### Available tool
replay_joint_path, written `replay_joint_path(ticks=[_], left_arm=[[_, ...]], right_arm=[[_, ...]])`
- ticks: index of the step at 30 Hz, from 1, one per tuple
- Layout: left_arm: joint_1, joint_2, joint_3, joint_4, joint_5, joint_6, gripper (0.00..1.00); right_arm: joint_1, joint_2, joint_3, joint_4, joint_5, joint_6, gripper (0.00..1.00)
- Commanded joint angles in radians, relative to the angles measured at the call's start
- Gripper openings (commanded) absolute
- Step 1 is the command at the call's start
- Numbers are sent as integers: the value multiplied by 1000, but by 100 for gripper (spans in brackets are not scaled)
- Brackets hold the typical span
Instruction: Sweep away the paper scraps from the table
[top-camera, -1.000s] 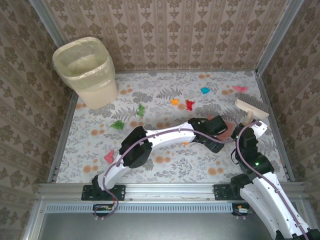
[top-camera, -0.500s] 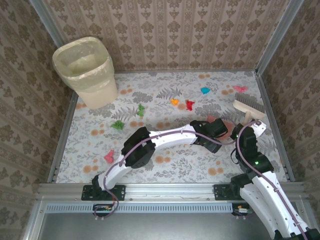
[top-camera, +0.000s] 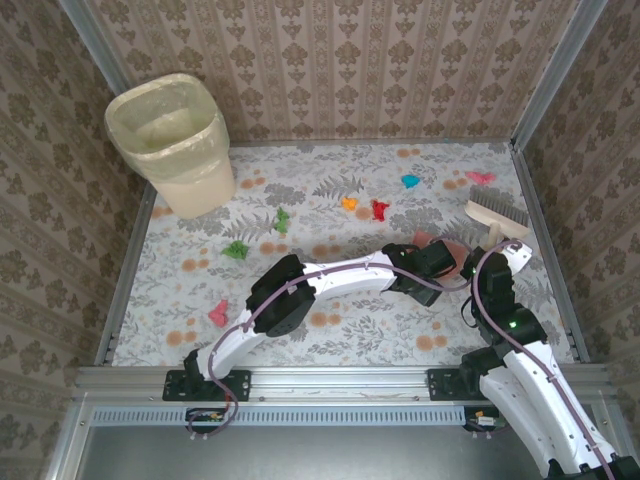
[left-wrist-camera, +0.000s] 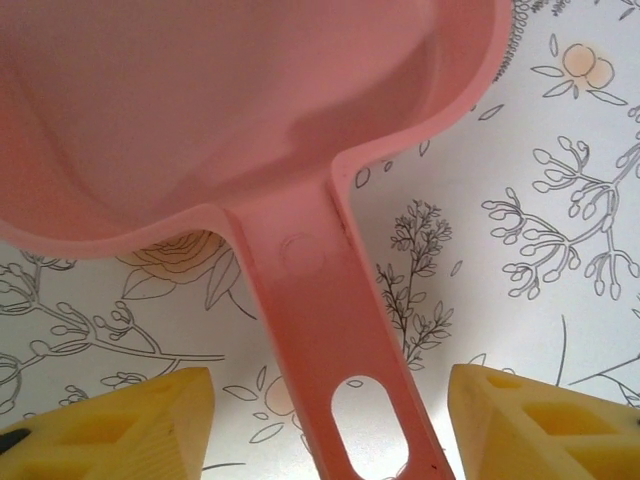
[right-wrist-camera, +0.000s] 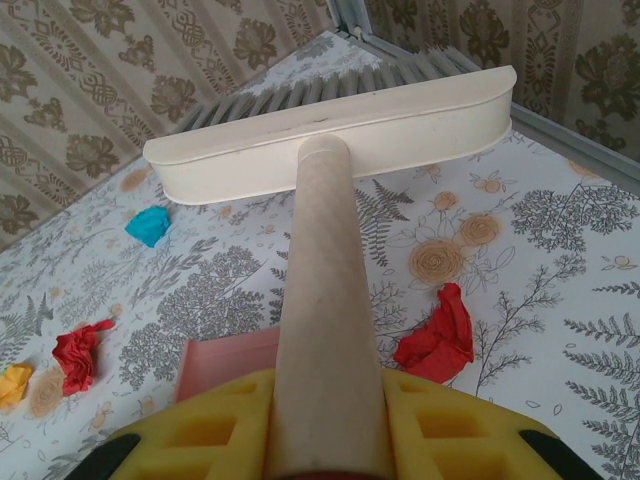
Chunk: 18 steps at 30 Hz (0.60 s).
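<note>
Left tool (left-wrist-camera: 330, 405) straddles the pink dustpan handle (left-wrist-camera: 310, 300), jaws half open and touching nothing; it should close squarely. Right tool (right-wrist-camera: 325, 420) clamps the brush (right-wrist-camera: 330, 130). Paper scraps (top-camera: 379, 209) dot the surface (top-camera: 330, 340), eight to one o'clock of the dustpan (top-camera: 445, 252).

Walls papered in brown damask (top-camera: 340, 70) are standing on three sides, meeting at slanting silvery metal corner posts (top-camera: 95, 40). Between them a large rectangular table (top-camera: 170, 290), covered in a white cloth printed with grey ferns and orange dots, is spanning the space from wall to wall. A silvery metal rail (top-camera: 330, 378) is running along its near edge. Soft, even light is falling from above, casting only faint shadows.
</note>
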Motion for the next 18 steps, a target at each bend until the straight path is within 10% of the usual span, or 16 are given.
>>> replay_joint_path(ticks=[1, 18], left_arm=[[-8, 23, 4, -6, -43, 4, 61], [-11, 26, -12, 20, -54, 7, 52]], right_arm=[[-2, -5, 17, 26, 1, 6, 0], [-1, -5, 11, 37, -6, 7, 0]])
